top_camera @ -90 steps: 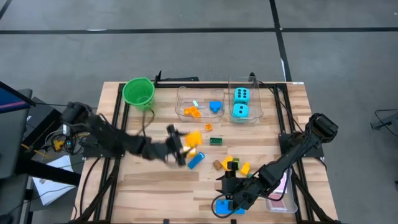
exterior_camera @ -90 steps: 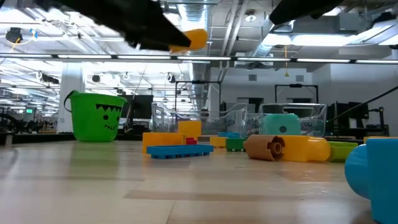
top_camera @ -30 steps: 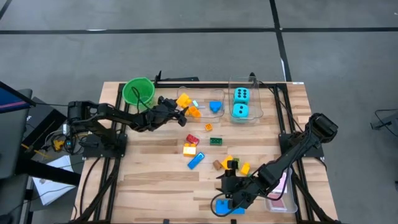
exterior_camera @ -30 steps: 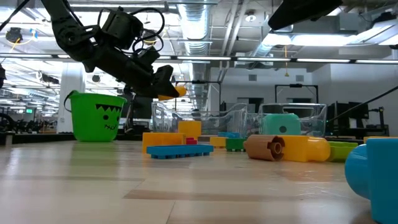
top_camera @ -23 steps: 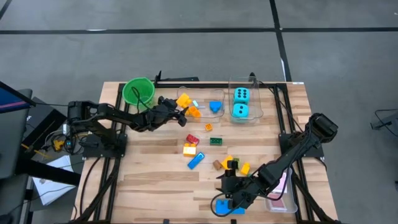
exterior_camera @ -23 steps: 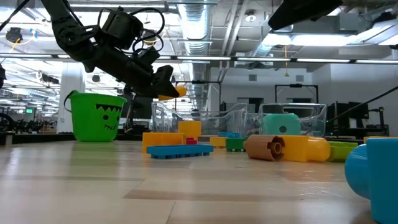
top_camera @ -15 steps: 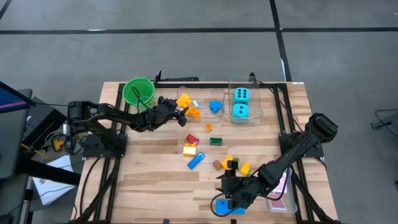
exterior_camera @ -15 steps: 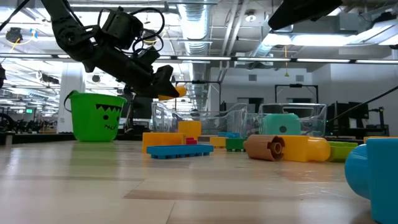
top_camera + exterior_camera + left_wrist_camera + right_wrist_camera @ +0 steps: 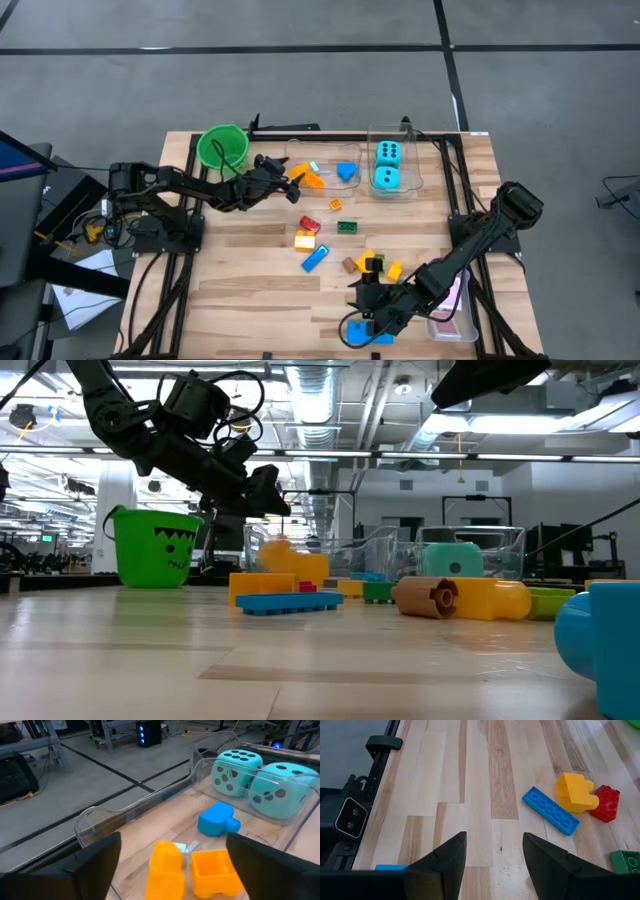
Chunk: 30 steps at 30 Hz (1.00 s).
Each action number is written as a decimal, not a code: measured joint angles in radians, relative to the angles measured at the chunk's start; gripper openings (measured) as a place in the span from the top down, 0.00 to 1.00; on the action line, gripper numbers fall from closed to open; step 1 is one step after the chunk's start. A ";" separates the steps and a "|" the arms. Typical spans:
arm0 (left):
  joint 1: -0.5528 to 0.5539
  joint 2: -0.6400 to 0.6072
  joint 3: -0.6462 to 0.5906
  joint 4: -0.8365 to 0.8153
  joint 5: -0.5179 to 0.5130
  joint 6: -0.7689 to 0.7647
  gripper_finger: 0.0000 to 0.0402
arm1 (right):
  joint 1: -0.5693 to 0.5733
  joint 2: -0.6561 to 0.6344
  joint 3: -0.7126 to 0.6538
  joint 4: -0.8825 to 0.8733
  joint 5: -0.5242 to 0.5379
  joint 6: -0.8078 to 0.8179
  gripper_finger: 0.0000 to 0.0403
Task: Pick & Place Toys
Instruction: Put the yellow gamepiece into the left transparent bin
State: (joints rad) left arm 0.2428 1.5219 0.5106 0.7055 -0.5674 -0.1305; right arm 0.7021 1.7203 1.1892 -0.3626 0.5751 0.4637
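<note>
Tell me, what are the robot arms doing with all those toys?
They are sorting toys into clear tubs. The left pincer hangs open over one clear tub, where an orange block lies beside other pieces. Two cyan dice sit in the next tub. The right pincer waits open near the table's front edge. More blocks lie loose on the table.

Grey floor (dark seams) surrounds wooden table

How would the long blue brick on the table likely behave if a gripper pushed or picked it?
The long blue brick looks like rigid plastic, probably light. Lying flat and thin, it should slide, not roll or tip. Its low profile may make a grasp from above fiddly.
</note>
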 joint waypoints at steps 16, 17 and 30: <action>-0.054 -0.013 0.001 0.057 0.248 0.001 0.03 | 0.006 0.000 0.000 -0.005 -0.001 0.001 0.54; -0.068 -0.015 0.001 0.047 0.294 0.007 0.02 | 0.009 0.000 0.000 -0.006 -0.002 0.004 0.54; -0.428 -0.052 -0.002 -0.278 0.396 0.022 0.01 | 0.018 0.000 0.000 -0.015 -0.001 0.034 0.54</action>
State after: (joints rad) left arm -0.1853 1.4697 0.5090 0.4273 -0.1717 -0.1080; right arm 0.7197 1.7203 1.1892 -0.3776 0.5743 0.4976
